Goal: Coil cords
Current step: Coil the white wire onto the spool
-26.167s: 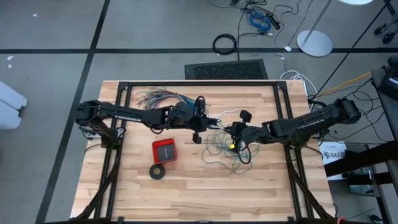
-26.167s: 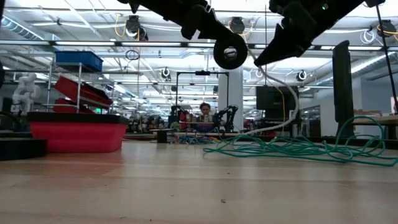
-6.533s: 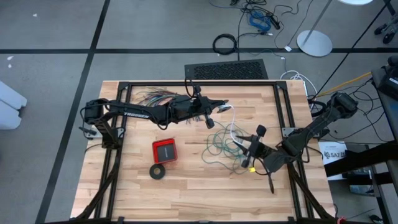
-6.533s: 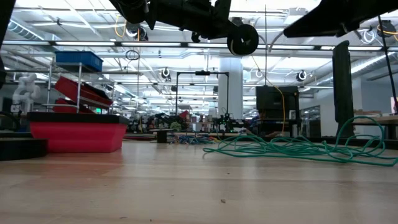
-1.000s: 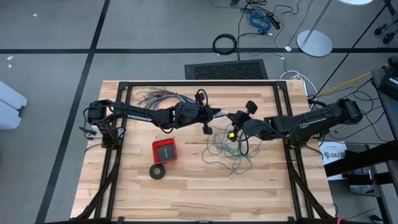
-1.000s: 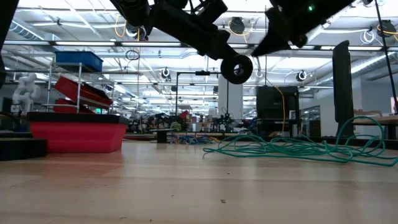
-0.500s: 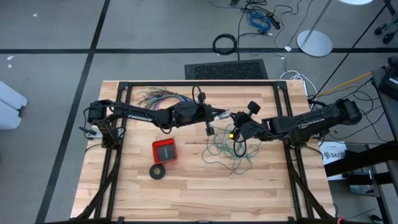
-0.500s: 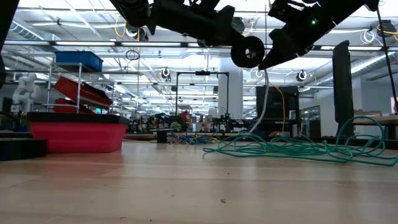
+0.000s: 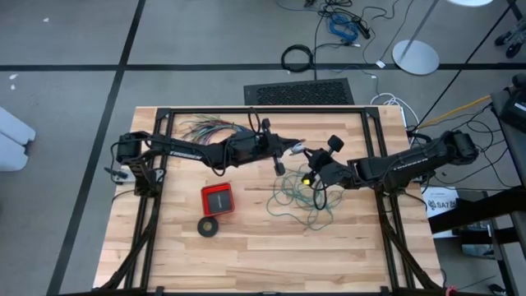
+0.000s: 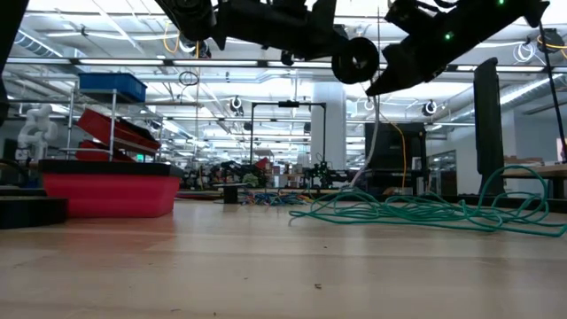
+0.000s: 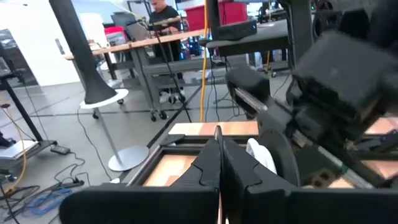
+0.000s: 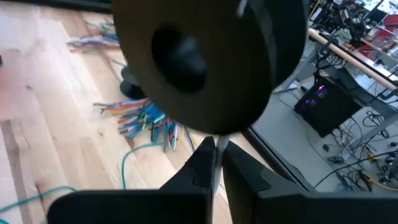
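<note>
A long teal-green wire [image 9: 297, 196] sprawls in a loose tangle on the table [image 9: 246, 255]; a thin white cord [image 10: 370, 146] rises from it.

Both arms reach inward, raised above the table, their tips close together. The left gripper [image 9: 294, 147] has its fingers [image 11: 211, 163] pressed together. The right gripper [image 9: 309, 161], just beside it, shows fingers [image 12: 208, 157] nearly touching, a thin gap between.
</note>
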Tool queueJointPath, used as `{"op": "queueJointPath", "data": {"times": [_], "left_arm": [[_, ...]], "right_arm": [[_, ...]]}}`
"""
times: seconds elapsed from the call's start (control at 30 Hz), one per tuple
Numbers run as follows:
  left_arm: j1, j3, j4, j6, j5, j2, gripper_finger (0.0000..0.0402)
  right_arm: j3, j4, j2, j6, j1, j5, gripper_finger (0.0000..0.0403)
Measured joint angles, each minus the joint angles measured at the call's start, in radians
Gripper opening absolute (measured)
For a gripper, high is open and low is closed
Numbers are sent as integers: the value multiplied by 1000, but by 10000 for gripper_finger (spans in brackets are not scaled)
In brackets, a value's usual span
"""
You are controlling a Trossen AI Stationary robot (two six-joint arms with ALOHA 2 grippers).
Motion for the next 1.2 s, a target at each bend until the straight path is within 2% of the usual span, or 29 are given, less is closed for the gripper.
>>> {"op": "queueJointPath", "data": {"times": [0.23, 0.83, 1.2], "left_arm": [[4, 0, 7, 19, -12, -1, 0], [8, 1, 41, 22, -24, -1, 0], [8, 6, 74, 22, -43, -7, 0]], "right_arm": [[-1, -76, 1, 57, 36, 61, 6], [-125, -64, 1, 265, 118, 148, 13], [-176, -70, 2, 346, 145, 144, 13]]}}
